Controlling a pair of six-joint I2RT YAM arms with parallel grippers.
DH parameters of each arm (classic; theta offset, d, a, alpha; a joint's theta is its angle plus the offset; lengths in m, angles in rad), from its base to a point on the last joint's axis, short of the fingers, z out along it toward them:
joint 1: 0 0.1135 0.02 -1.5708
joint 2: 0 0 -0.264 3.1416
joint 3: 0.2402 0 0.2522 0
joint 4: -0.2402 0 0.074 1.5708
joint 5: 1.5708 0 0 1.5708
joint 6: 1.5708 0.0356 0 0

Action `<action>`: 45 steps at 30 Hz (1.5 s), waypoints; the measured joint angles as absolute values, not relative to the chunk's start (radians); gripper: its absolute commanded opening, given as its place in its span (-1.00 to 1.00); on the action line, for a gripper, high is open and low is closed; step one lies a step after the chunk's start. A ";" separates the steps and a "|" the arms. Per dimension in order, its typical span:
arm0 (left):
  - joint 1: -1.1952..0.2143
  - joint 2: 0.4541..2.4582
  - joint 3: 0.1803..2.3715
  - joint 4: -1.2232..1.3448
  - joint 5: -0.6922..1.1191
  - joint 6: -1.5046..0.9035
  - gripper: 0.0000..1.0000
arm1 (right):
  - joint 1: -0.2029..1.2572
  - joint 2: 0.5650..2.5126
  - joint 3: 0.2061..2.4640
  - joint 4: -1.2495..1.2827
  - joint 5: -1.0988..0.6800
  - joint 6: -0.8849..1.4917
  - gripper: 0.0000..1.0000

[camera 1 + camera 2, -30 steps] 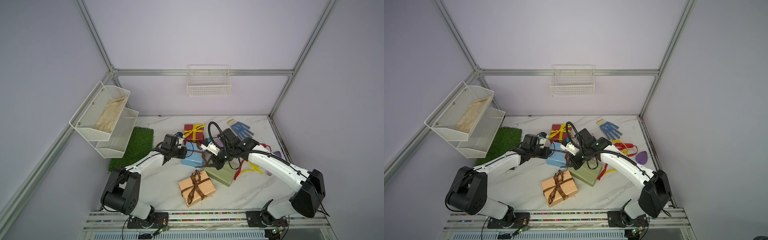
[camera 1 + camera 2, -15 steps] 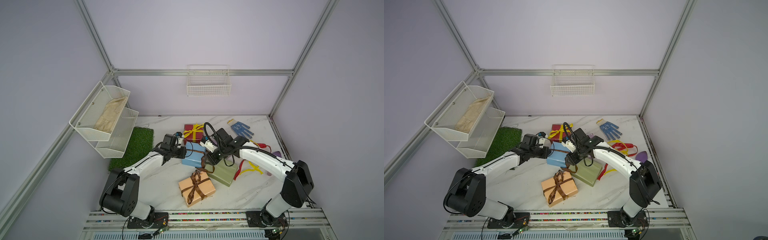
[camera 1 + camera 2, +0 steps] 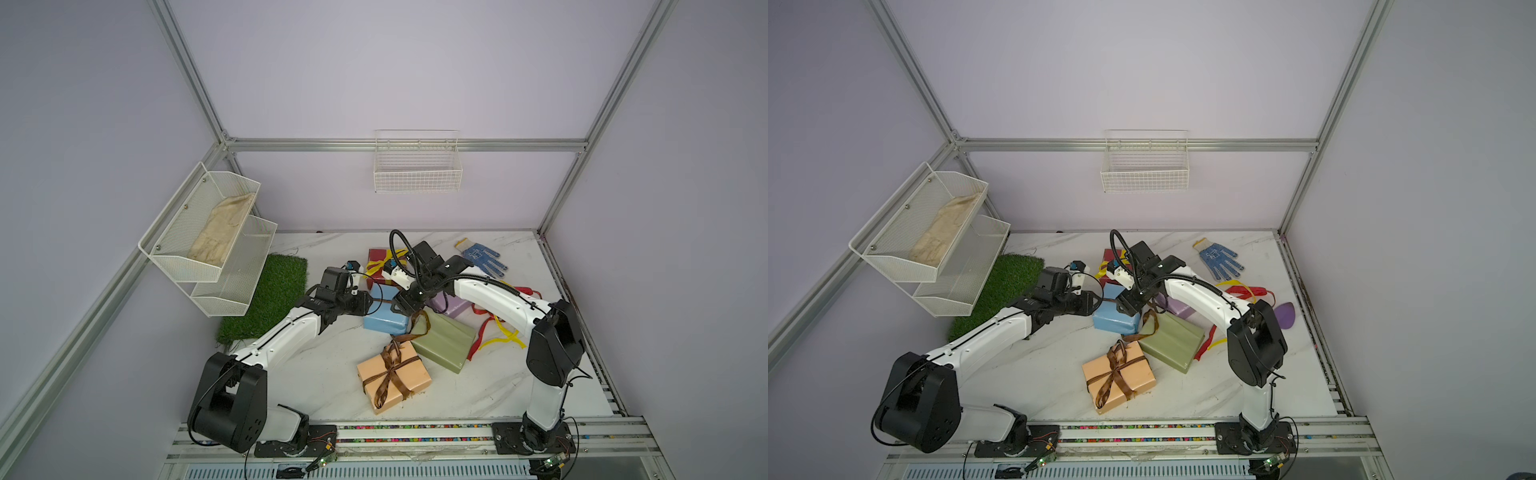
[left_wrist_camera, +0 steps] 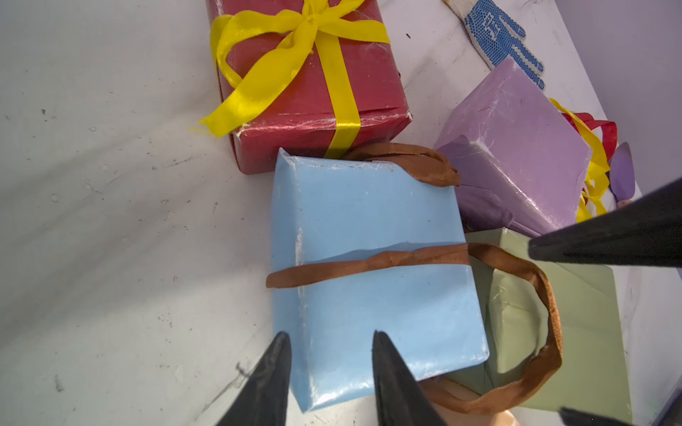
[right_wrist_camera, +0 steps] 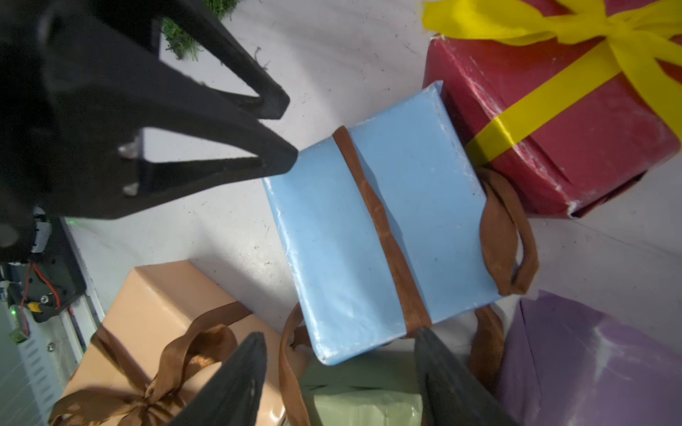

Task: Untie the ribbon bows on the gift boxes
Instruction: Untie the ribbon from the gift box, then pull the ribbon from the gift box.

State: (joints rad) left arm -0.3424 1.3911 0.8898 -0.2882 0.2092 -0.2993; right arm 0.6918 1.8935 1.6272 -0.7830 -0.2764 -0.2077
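Observation:
A brown ribbon (image 4: 369, 262) crosses the light blue gift box (image 3: 384, 315) as one untied band, and its loose loop (image 4: 550, 317) trails over the olive green box (image 3: 444, 340). My left gripper (image 4: 331, 335) hangs open over the blue box's near corner and holds nothing. My right gripper (image 5: 339, 333) is open above the opposite end, also with nothing in it. The dark red box (image 4: 306, 92) keeps its tied yellow bow (image 4: 306, 33). The peach box (image 3: 392, 376) carries a tied brown bow (image 3: 390, 365). The lilac box (image 4: 516, 147) is bare.
Loose yellow ribbon (image 3: 503, 334) and red ribbon (image 3: 478, 347) lie right of the olive box. A blue-dotted glove (image 3: 482, 257) lies at the back right, a grass mat (image 3: 270, 299) at the left under wire shelves (image 3: 208, 241). A wire basket (image 3: 417, 166) hangs on the back wall.
Both grippers have gone from shut to open. The right gripper has shifted left and back toward the light blue box, and the brown ribbon now lies slack.

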 measured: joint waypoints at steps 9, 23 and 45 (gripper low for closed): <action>-0.342 1.397 0.836 -0.248 0.215 -0.296 0.18 | 0.692 2.027 1.658 -0.684 -0.224 -0.250 -0.19; -0.342 1.470 0.803 -0.156 0.221 -0.296 0.14 | 0.693 2.028 1.651 -0.602 -0.216 -0.258 -0.25; -0.342 1.487 0.767 -0.047 0.268 -0.297 -0.19 | 0.717 2.042 1.637 -0.598 -0.186 -0.272 -0.41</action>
State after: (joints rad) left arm -0.3424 1.4872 0.7673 -0.0467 0.2676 -0.2970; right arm 0.7166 2.0422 1.6367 -0.5983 -0.1864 -0.2722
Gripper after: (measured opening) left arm 0.407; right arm 0.294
